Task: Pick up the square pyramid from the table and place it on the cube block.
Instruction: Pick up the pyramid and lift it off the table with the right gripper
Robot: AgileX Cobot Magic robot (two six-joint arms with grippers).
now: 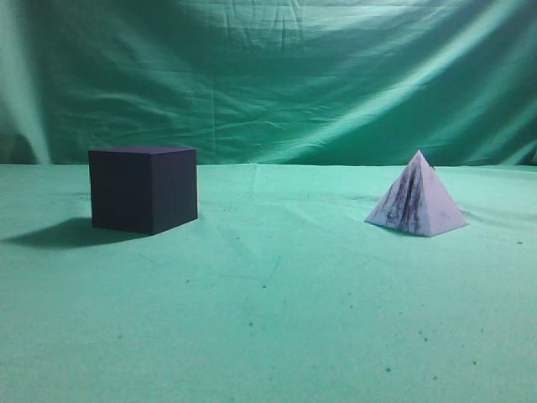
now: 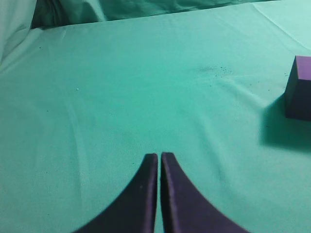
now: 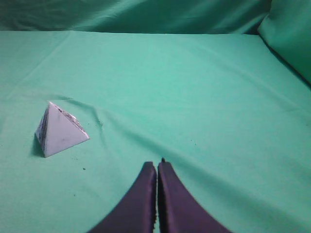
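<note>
Nearest, the right pincer [image 3: 157, 167] is pressed together and holds nothing, hovering over the green counter [image 3: 204, 97]; the square pyramid [image 3: 58, 131] stands ahead of it and to its left, well apart. Likewise the left pincer [image 2: 159, 159] is pressed together and bare, with the cube block [image 2: 299, 87] farther ahead to its right.

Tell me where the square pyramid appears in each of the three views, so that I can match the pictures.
Exterior view: the square pyramid stands upright on the right, far from the cube block on the left.
Left wrist view: not in it; only the cube block shows at the right edge.
Right wrist view: the pyramid sits at the left, ahead of the shut right gripper.
Shared landmark: the green cloth covering the table.
</note>
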